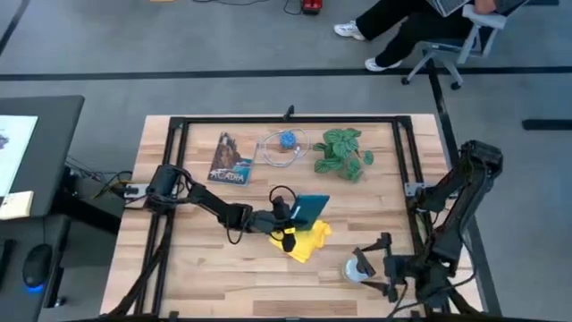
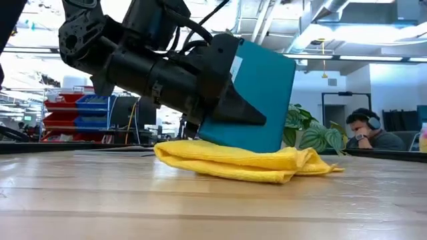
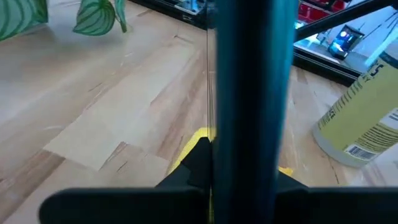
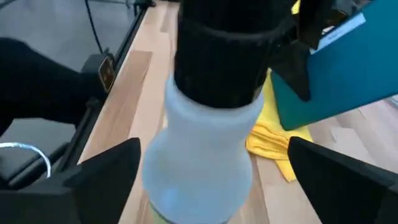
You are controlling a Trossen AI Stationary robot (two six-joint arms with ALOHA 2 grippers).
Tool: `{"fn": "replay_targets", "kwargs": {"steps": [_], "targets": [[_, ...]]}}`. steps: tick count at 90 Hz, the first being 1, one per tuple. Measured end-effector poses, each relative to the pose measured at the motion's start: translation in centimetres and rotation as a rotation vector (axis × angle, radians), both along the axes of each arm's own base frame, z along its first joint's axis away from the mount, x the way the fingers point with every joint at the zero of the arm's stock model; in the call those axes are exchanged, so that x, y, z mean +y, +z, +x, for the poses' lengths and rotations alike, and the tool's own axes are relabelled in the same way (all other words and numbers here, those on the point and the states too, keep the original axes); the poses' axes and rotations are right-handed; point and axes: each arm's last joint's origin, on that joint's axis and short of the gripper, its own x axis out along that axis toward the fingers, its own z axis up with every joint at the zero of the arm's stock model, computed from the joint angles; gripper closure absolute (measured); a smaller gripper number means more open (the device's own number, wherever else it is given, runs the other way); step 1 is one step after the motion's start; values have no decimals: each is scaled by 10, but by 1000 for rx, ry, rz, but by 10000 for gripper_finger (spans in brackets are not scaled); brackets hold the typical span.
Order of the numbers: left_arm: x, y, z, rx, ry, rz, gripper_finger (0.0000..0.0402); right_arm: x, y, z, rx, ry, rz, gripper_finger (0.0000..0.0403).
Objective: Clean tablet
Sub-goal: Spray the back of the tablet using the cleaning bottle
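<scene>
The tablet (image 2: 260,93) shows its teal back and stands on edge, tilted, over the crumpled yellow cloth (image 2: 247,163) at the table's middle. My left gripper (image 1: 290,214) is shut on it, reaching in from the table's left. Near the front right stands a spray bottle (image 4: 208,130) with a white neck and black cap. My right gripper (image 1: 364,266) is open, with one finger on either side of the bottle; I see a gap on at least one side. My left gripper pinches the tablet between its two fingers, one on the teal back (image 2: 233,113) and one on the hidden screen side, at the tablet's left edge. The fingers come nearly level from the table's left. The tablet's thin edge (image 3: 252,93) runs out ahead of them. Its lower edge meets the cloth's folds.
A printed booklet (image 1: 230,160), a clear ring-shaped thing with a blue part (image 1: 284,145) and a green plant (image 1: 342,152) lie along the far side. Black frame rails (image 1: 411,152) border the table. A seated person (image 2: 367,133) is beyond it.
</scene>
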Motion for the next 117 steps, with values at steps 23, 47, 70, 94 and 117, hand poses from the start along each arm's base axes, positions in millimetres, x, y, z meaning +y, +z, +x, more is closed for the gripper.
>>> {"fn": "replay_targets", "kwargs": {"steps": [23,47,70,94,117], "targets": [[-1,1,1,-24,-8,-6,391,-13,17,7,-33,-38,39,4],[2,9,9,-63,1,-41,391,-21,21,22,-55,-61,-15,6],[8,24,25,-72,18,16,391,-20,27,30,-102,-42,-46,6],[9,24,32,-57,90,15,391,-15,25,40,-136,-63,15,12],[9,42,36,-218,133,45,391,-10,18,45,-139,-67,17,24]]}}
